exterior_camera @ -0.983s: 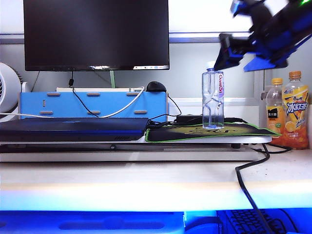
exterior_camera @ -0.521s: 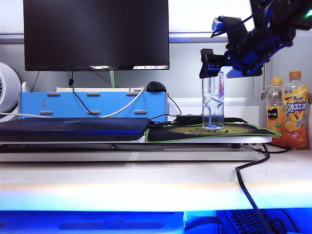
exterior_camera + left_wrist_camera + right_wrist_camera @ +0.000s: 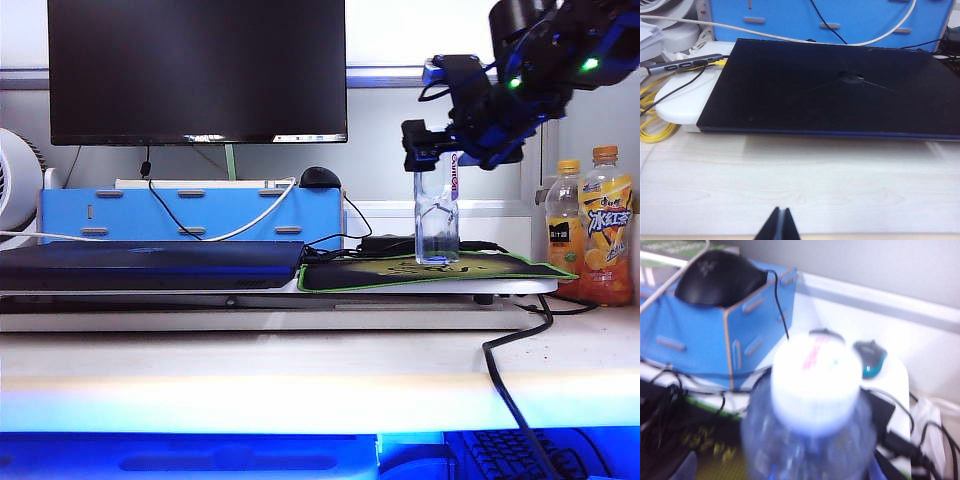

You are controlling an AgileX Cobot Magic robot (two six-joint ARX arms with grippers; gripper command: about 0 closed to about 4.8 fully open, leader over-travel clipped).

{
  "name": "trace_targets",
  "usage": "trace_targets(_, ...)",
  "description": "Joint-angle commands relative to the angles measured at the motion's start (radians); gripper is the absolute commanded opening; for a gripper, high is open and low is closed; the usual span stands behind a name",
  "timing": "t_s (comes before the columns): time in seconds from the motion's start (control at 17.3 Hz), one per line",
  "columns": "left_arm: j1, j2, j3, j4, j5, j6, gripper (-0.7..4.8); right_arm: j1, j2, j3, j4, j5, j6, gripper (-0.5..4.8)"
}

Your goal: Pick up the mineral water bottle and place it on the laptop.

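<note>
Nearest the exterior camera, the pale desk (image 3: 300,375) has a broad bare strip along its front edge, crossed only by a black cable (image 3: 510,390) on the right. Above that strip the left gripper (image 3: 778,226) hangs low over bare wood, short of the laptop's front edge; its dark fingertips meet in a point, closed on nothing. Behind the strip, the laptop (image 3: 150,265) lies flat and closed on a white riser (image 3: 300,300) at the left, its wide dark lid unobstructed, with a white cable (image 3: 790,39) running just past its far edge. Immediately to its right lies the green-edged mouse mat (image 3: 420,272), and on it the mineral water bottle (image 3: 437,215) stands upright, well apart from the laptop. The right gripper (image 3: 440,140) is at the top of the bottle, up around the cap; the right wrist view shows the white cap (image 3: 816,380) filling the view close below, blurred. Its jaws stand wide, and no finger is seen pressing the bottle. Two orange-capped juice bottles (image 3: 590,235) crowd the desk's right edge just beyond the mat. Farther back sit a blue box (image 3: 190,215) with a black mouse (image 3: 320,178) on top, then the large monitor (image 3: 197,70) against the wall.
</note>
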Motion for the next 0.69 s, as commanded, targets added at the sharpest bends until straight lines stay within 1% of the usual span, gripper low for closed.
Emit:
trace_targets(0.06, 0.000, -0.002, 0.002, 0.008, 0.003, 0.001, -0.02, 0.000, 0.013, 0.018, 0.015, 0.011, 0.003, 4.79)
trace_targets(0.46, 0.000, -0.002, 0.002, 0.008, 0.003, 0.001, -0.02, -0.024, 0.063, 0.026, 0.015, 0.011, 0.019, 4.79)
trace_targets(0.64, 0.000, -0.002, 0.002, 0.008, 0.003, 0.001, -0.02, -0.025, 0.063, 0.030, 0.037, 0.032, 0.018, 4.79)
trace_targets(0.69, 0.000, -0.002, 0.002, 0.008, 0.003, 0.001, -0.02, -0.025, 0.063, 0.042, 0.012, 0.028, 0.018, 4.79)
